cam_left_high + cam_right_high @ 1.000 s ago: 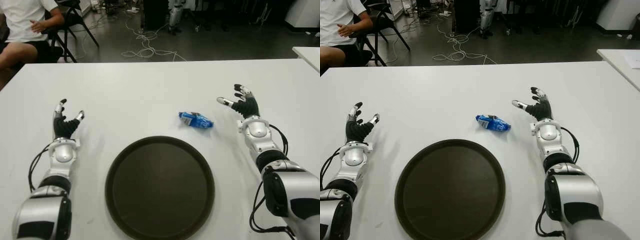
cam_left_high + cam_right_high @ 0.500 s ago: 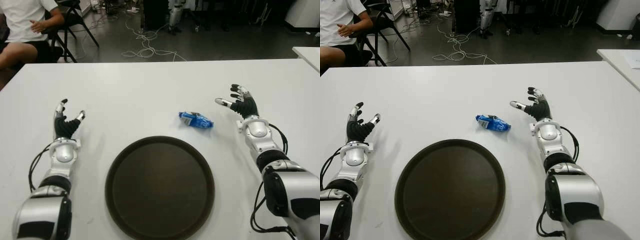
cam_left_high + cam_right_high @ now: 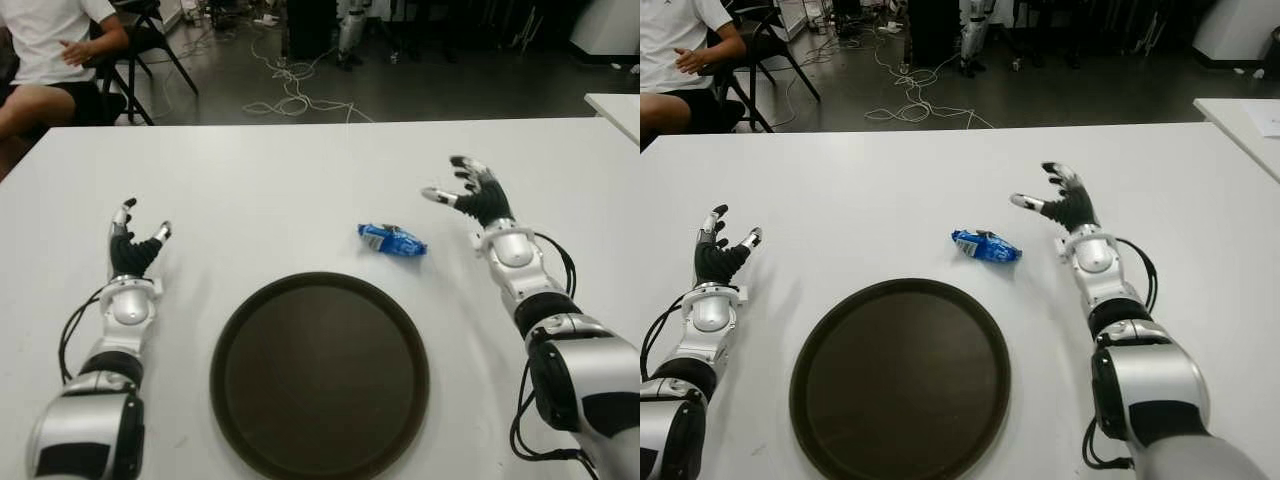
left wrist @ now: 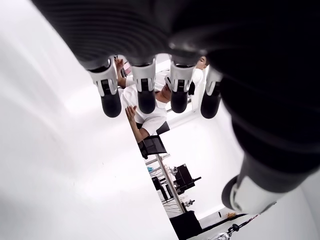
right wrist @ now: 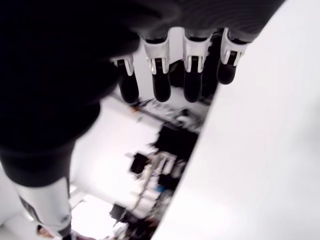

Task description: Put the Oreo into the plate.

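- While its fingers (image 5: 162, 75) were spread wide and held nothing, the right hand (image 3: 475, 195) was over the white table (image 3: 280, 180), on the right side, with its thumb pointing toward the middle.
- The Oreo (image 3: 392, 240), a blue packet, lay flat on the table near that hand, to its left and a little closer to the robot, apart from the thumb tip.
- The plate (image 3: 320, 375), round and dark, sat just in front of the packet on the robot's side, its rim close to the packet but not touching it.
- The left hand (image 3: 133, 245) showed well left of the plate, fingers open and empty.
- A person (image 3: 50, 60) sat beyond the table's far left corner.
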Available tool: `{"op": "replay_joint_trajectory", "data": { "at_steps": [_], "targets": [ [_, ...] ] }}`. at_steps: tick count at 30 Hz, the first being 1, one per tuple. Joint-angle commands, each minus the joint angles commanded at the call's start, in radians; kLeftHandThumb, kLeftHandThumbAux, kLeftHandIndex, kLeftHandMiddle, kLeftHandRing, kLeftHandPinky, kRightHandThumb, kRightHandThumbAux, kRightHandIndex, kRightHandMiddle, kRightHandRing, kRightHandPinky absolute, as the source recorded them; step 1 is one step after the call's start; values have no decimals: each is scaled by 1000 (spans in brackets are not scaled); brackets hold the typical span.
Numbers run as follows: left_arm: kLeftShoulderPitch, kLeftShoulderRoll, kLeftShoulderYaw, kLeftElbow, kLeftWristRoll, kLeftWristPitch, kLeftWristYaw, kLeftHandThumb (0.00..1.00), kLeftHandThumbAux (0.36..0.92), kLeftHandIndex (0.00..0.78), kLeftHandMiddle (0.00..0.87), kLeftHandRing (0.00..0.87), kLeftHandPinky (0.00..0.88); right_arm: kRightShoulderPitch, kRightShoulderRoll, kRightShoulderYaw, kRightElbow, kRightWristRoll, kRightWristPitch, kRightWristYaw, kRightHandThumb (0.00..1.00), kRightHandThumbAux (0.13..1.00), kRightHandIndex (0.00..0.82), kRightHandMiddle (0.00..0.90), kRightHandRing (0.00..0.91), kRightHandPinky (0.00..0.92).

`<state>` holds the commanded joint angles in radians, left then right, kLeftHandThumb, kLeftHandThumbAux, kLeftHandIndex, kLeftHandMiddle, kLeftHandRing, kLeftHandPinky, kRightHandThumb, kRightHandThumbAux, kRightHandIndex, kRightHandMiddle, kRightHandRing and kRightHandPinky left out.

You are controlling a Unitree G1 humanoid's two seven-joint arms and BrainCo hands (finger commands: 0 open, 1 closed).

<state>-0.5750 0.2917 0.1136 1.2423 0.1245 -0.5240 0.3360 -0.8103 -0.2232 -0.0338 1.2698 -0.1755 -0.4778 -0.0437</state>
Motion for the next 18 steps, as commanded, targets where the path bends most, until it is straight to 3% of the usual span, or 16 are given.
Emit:
{"op": "replay_joint_trajectory", "data": {
  "at_steps": [5, 18],
  "targets": [
    [-1, 0, 1, 2, -1, -1, 1, 0, 729, 43, 51, 26, 9, -10, 13, 17, -6, -11, 10, -20, 0, 703, 229, 152, 86, 1],
    [0, -3, -3, 2, 6, -6, 11, 0, 738, 47, 52, 23, 3, -27, 23, 44, -27, -18, 16, -6, 0, 775, 179, 152, 127, 90]
  ]
}}
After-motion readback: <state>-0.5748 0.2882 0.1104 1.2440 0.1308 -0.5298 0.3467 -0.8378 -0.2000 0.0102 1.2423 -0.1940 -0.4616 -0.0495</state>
